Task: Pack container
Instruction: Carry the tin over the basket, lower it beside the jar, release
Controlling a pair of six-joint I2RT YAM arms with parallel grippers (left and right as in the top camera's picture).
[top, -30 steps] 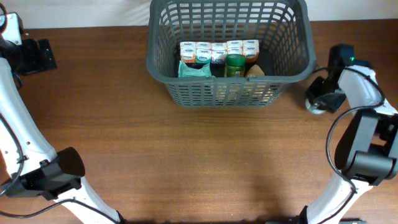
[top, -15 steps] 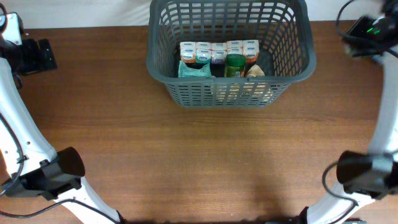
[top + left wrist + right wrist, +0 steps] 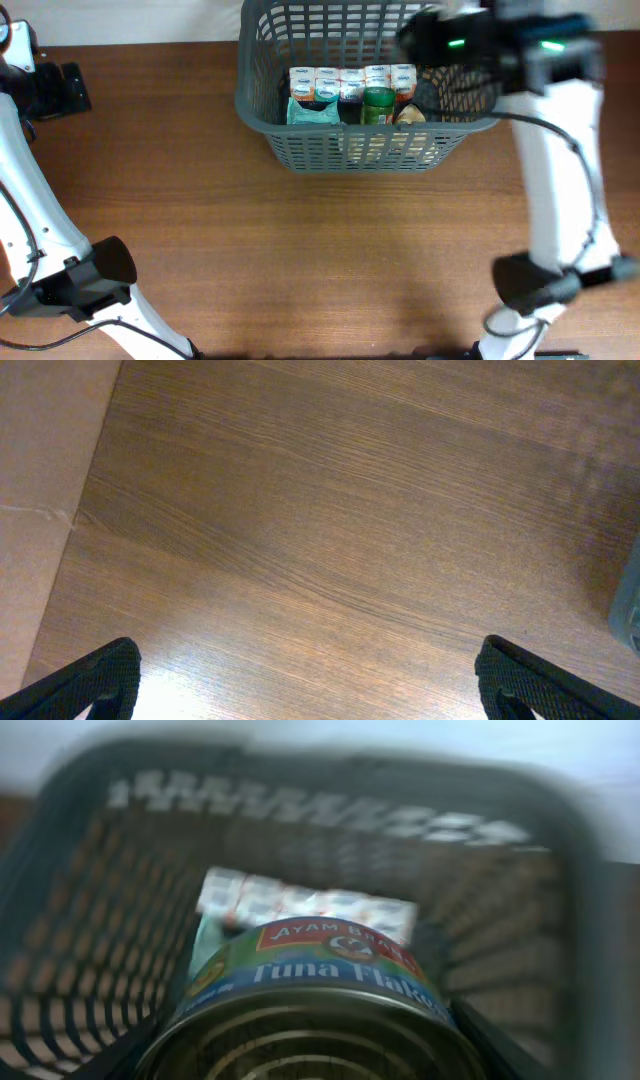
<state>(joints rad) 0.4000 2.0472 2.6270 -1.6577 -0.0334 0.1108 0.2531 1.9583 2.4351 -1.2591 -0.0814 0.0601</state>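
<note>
Wood-grain counter (image 3: 300,250) across whole overhead view, pale wall strip at far edge. Biggest thing on it: container (image 3: 243,100), dark grey slotted basket, upright at far-ctr of counter. Right arm (image 3: 550,150) stretched from near-right edge up over basket's far-right corner, blurred. Left arm (image 3: 40,230) along left edge, well apart from basket.

Inside basket: row of small cartons (image 3: 352,80) side by side. Just in front of them, teal packet (image 3: 312,112) and green-topped jar (image 3: 378,103). Tan item (image 3: 410,114) at right, too small to ID. Looks like free floor at right end, past the tan item.

Tuna tin (image 3: 310,1000) filling right wrist view, "Tuna Flakes" label legible, hanging above basket opening. Judged pinched in right fingers (image 3: 425,42), though hardly any of them seen. Left fingers (image 3: 95,680) spread wide over bare counter, holding nothing.

Step in hand, at a guess: bringing tin in for drop-off. Next: needs lowering into the free patch, then letting go w/o tipping cartons or jar.
</note>
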